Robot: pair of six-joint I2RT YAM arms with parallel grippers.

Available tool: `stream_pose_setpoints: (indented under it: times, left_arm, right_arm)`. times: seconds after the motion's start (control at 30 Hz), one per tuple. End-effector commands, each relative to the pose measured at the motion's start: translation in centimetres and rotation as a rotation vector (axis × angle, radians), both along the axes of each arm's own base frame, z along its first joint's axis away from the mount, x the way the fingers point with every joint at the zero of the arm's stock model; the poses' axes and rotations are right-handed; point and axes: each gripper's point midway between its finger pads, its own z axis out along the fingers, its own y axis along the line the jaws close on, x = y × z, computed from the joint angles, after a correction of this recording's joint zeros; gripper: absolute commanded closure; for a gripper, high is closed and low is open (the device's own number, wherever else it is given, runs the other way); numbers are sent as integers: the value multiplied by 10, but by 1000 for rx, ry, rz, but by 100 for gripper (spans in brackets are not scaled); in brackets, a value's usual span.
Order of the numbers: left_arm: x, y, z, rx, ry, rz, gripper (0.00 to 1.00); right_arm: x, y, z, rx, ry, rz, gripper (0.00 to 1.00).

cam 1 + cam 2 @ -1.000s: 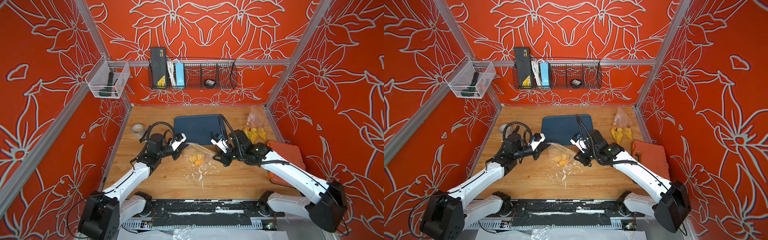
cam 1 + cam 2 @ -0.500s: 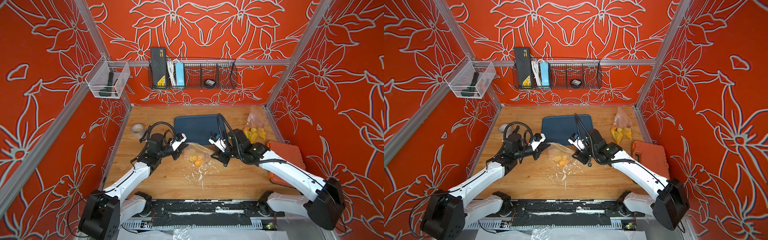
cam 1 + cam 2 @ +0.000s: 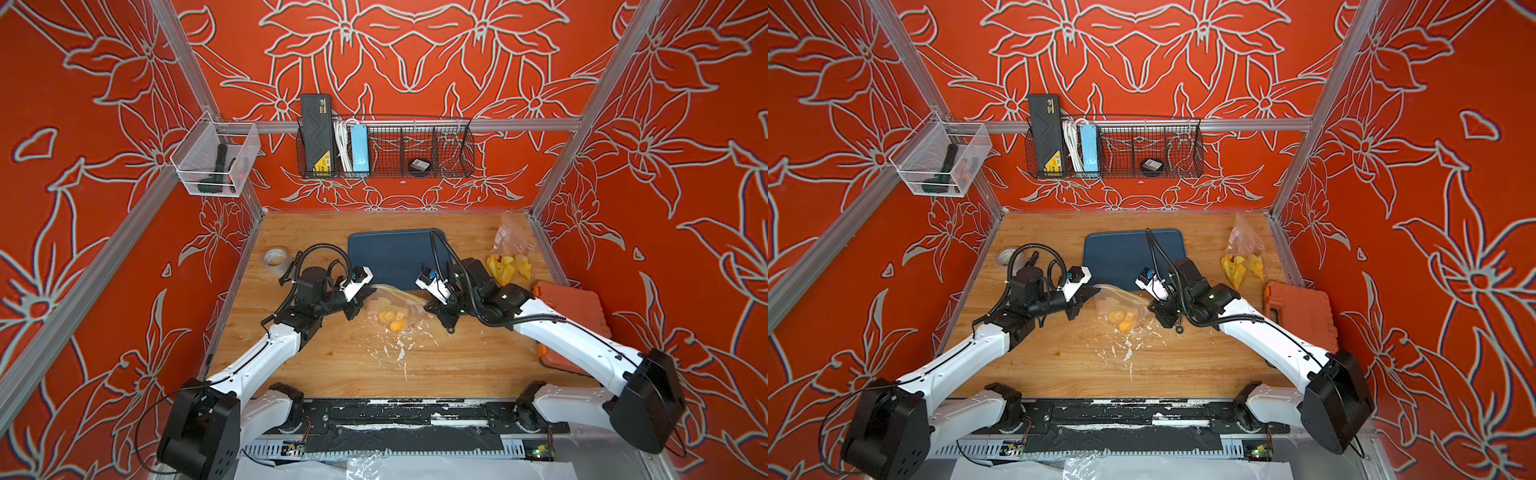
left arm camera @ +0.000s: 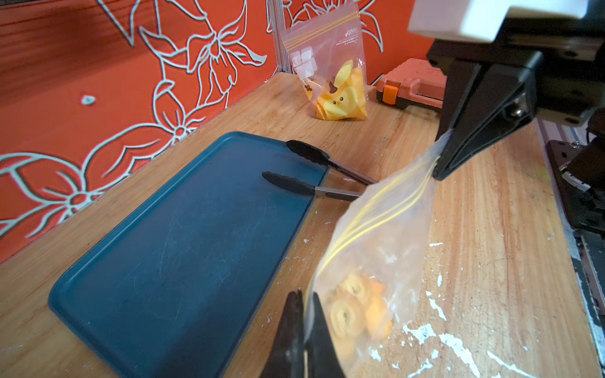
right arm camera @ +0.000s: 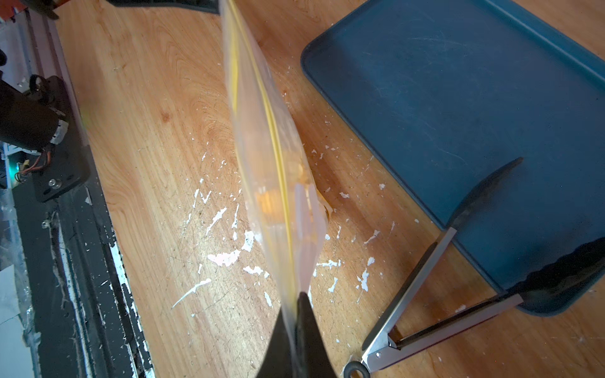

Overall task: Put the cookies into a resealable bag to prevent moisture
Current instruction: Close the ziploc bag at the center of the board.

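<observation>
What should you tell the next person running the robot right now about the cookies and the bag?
Left gripper: shut on one end of the bag's top edge.
Right gripper: shut on the other end.
Cookies: inside the bag, at its bottom. None show on the tray; the tongs lie with their tips on it.
Done: cookies are bagged.
Left: press the zip shut along its whole length; I cannot tell whether it is sealed.

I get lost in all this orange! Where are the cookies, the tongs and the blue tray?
cookies (image 4: 352, 314): left wrist view, on the swirly yellow one.
tongs (image 4: 288, 183): left wrist view, on the lower black tip.
blue tray (image 3: 390, 253): in a top view, on its bare middle.
</observation>
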Motion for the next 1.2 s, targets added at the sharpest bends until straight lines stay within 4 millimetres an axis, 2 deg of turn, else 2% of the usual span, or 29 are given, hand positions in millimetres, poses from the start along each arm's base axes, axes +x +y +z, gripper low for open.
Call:
stream_pose_setpoints:
  times: [0.0, 0.03, 0.07, 0.13, 0.2, 0.23, 0.27, 0.3, 0.33, 0.4, 0.43, 0.47, 0.5, 0.53, 0.57, 0.6, 0.63, 0.7, 0.73, 0.77, 0.8, 0.83, 0.9, 0.97, 1.03, 1.07, 1.1, 1.17]
  left_arm:
    - [1, -2, 4, 6, -26, -10, 100]
    - [0, -2, 4, 3, -25, -14, 100]
    - [0, -2, 4, 2, -25, -16, 100]
    - [-1, -3, 5, 1, -27, -18, 100]
    - [-1, -3, 5, -1, -27, -20, 100]
    - [-1, -3, 6, -3, -28, -21, 100]
    - [-1, -3, 6, -4, -26, -22, 100]
    - [-1, -3, 6, -4, -24, -23, 100]
    - [-1, -3, 6, -4, -24, -22, 100]
    - [-1, -3, 6, -5, -26, -22, 100]
    - [-1, -3, 6, -5, -26, -23, 100]
    - [-1, -4, 6, -5, -26, -23, 100]
    - [-1, -4, 6, -5, -24, -23, 100]
    - [-1, -4, 6, -6, -25, -25, 100]
    - [-1, -4, 6, -6, -23, -24, 100]
    - [-1, -4, 6, -7, -24, -26, 100]
    - [-1, -4, 6, -8, -23, -27, 100]
    - [-1, -4, 6, -7, -22, -26, 100]
    - [-1, -4, 6, -8, -20, -26, 100]
    - [-1, -4, 5, -8, -18, -26, 100]
    - [-1, -4, 5, -7, -18, -27, 100]
    - [-1, -4, 6, -9, -19, -28, 100]
    - [-1, -5, 6, -10, -19, -31, 100]
    - [-1, -5, 6, -9, -18, -31, 100]
    - [-1, -5, 5, -8, -18, -31, 100]
    - [-1, -5, 6, -9, -19, -31, 100]
    - [-1, -4, 6, -9, -20, -30, 100]
    - [-1, -5, 6, -8, -19, -30, 100]
  right_arm:
    - [0, 0, 3, 8, -25, 14, 100]
    - [1, 1, 5, 17, -35, 8, 94]
    - [3, 0, 7, 26, -47, 0, 79]
    - [6, 1, 12, 50, -77, -16, 63]
    - [8, 2, 15, 58, -87, -20, 61]
    - [9, 3, 15, 57, -86, -18, 62]
    - [9, 4, 13, 53, -80, -12, 69]
    - [10, 5, 12, 49, -78, -12, 91]
    - [10, 5, 11, 45, -74, -11, 100]
    - [10, 7, 10, 45, -71, 0, 100]
    - [10, 7, 10, 45, -74, -3, 95]
    - [10, 7, 10, 49, -79, -2, 75]
    - [11, 8, 10, 55, -82, -3, 62]
    - [12, 8, 10, 56, -84, -7, 61]
    - [12, 8, 9, 53, -79, -9, 69]
    - [12, 9, 8, 50, -73, -4, 95]
    - [12, 10, 8, 49, -67, -1, 100]
    - [12, 11, 9, 57, -68, 4, 100]
    - [14, 11, 10, 59, -78, -3, 84]
    - [15, 12, 10, 63, -86, -6, 63]
    - [16, 12, 11, 65, -94, -9, 56]
    - [17, 12, 11, 61, -96, -11, 58]
    - [17, 13, 8, 49, -82, -1, 100]
    - [17, 15, 8, 51, -79, 7, 100]
    - [20, 15, 8, 55, -94, -4, 66]
    - [21, 15, 8, 56, -100, -7, 71]
    - [22, 15, 8, 52, -101, -10, 100]
    - [22, 16, 9, 48, -102, 1, 100]
